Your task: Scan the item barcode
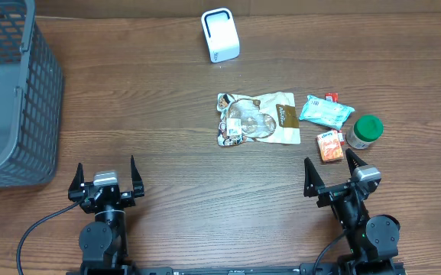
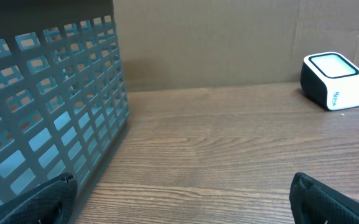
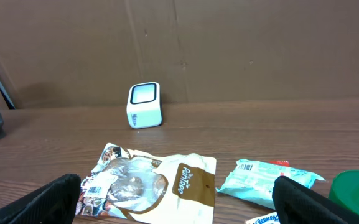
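Note:
The white barcode scanner (image 1: 220,35) stands at the back of the table, also in the left wrist view (image 2: 335,81) and the right wrist view (image 3: 145,104). A brown and white snack pouch (image 1: 257,119) lies flat mid-table, its barcode label (image 3: 92,185) facing up. To its right lie a teal tissue pack (image 1: 326,111), a small orange box (image 1: 329,145) and a green-lidded jar (image 1: 365,131). My right gripper (image 1: 328,160) is open just in front of these items, with nothing held (image 3: 179,202). My left gripper (image 1: 105,172) is open over bare wood (image 2: 182,202).
A grey mesh basket (image 1: 6,92) fills the far left, close to my left gripper's left finger (image 2: 42,199). A small red packet (image 1: 331,97) peeks out behind the tissue pack (image 3: 263,180). A cardboard wall backs the table.

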`<action>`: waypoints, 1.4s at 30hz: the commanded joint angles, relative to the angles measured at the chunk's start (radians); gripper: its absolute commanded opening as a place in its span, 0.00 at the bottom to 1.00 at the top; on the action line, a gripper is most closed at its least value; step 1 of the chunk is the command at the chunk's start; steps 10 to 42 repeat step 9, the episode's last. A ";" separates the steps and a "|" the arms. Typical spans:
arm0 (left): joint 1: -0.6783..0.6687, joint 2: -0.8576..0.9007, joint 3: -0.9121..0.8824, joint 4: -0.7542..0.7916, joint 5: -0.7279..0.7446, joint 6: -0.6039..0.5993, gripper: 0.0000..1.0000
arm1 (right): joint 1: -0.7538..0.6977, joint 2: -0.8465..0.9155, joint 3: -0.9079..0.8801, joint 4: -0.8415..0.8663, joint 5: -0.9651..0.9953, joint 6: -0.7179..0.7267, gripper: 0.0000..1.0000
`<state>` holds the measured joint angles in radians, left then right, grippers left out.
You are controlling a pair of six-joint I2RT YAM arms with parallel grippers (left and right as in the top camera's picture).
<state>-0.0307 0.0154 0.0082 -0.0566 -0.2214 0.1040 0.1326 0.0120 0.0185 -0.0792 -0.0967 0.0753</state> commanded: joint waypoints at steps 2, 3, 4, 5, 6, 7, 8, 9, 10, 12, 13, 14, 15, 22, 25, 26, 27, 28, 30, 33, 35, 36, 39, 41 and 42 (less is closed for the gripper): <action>0.006 -0.011 -0.002 0.002 -0.014 -0.018 1.00 | -0.003 -0.009 -0.011 0.003 0.010 0.007 1.00; 0.006 -0.011 -0.002 0.002 -0.014 -0.018 0.99 | -0.003 -0.009 -0.011 0.003 0.010 0.007 1.00; 0.006 -0.011 -0.002 0.002 -0.014 -0.018 0.99 | -0.003 -0.009 -0.011 0.003 0.010 0.007 1.00; 0.006 -0.011 -0.002 0.002 -0.014 -0.018 1.00 | -0.003 -0.009 -0.011 0.003 0.010 0.007 1.00; 0.006 -0.011 -0.002 0.002 -0.014 -0.018 1.00 | -0.003 -0.009 -0.011 0.003 0.010 0.007 1.00; 0.006 -0.011 -0.002 0.002 -0.014 -0.018 0.99 | -0.003 -0.009 -0.011 0.003 0.010 0.007 1.00; 0.006 -0.011 -0.002 0.002 -0.014 -0.018 1.00 | -0.003 -0.009 -0.011 0.003 0.010 0.007 1.00; 0.006 -0.011 -0.002 0.002 -0.014 -0.018 1.00 | -0.003 -0.009 -0.011 0.003 0.010 0.007 1.00; 0.006 -0.011 -0.002 0.002 -0.014 -0.018 1.00 | -0.003 -0.009 -0.011 0.003 0.010 0.007 1.00; 0.006 -0.011 -0.002 0.002 -0.014 -0.018 1.00 | -0.003 -0.009 -0.011 0.003 0.010 0.007 1.00; 0.006 -0.011 -0.002 0.002 -0.014 -0.018 1.00 | -0.003 -0.009 -0.011 0.003 0.010 0.007 1.00; 0.006 -0.011 -0.002 0.002 -0.014 -0.018 1.00 | -0.003 -0.009 -0.011 0.003 0.010 0.007 1.00; 0.006 -0.011 -0.002 0.002 -0.014 -0.018 1.00 | -0.003 -0.009 -0.011 0.003 0.010 0.007 1.00; 0.006 -0.011 -0.002 0.002 -0.014 -0.018 1.00 | -0.003 -0.009 -0.011 0.003 0.010 0.007 1.00; 0.006 -0.011 -0.002 0.002 -0.014 -0.018 1.00 | -0.003 -0.009 -0.011 0.003 0.010 0.007 1.00; 0.006 -0.011 -0.002 0.002 -0.014 -0.018 1.00 | -0.003 -0.009 -0.011 0.003 0.010 0.007 1.00; 0.006 -0.011 -0.002 0.002 -0.014 -0.018 1.00 | -0.003 -0.009 -0.011 0.003 0.010 0.007 1.00; 0.006 -0.011 -0.002 0.002 -0.014 -0.018 1.00 | -0.003 -0.009 -0.011 0.003 0.010 0.007 1.00; 0.006 -0.011 -0.002 0.002 -0.014 -0.018 1.00 | -0.003 -0.009 -0.011 0.003 0.010 0.007 1.00; 0.006 -0.011 -0.002 0.002 -0.014 -0.018 1.00 | -0.003 -0.009 -0.011 0.003 0.010 0.007 1.00; 0.006 -0.011 -0.002 0.002 -0.014 -0.018 1.00 | -0.003 -0.009 -0.011 0.003 0.010 0.007 1.00; 0.006 -0.011 -0.002 0.002 -0.014 -0.018 1.00 | -0.003 -0.009 -0.011 0.003 0.010 0.007 1.00; 0.006 -0.011 -0.002 0.002 -0.014 -0.018 1.00 | -0.003 -0.009 -0.011 0.003 0.010 0.007 1.00; 0.006 -0.011 -0.002 0.002 -0.014 -0.018 1.00 | -0.003 -0.009 -0.011 0.003 0.010 0.007 1.00; 0.006 -0.011 -0.002 0.002 -0.014 -0.018 1.00 | -0.003 -0.009 -0.011 0.003 0.010 0.007 1.00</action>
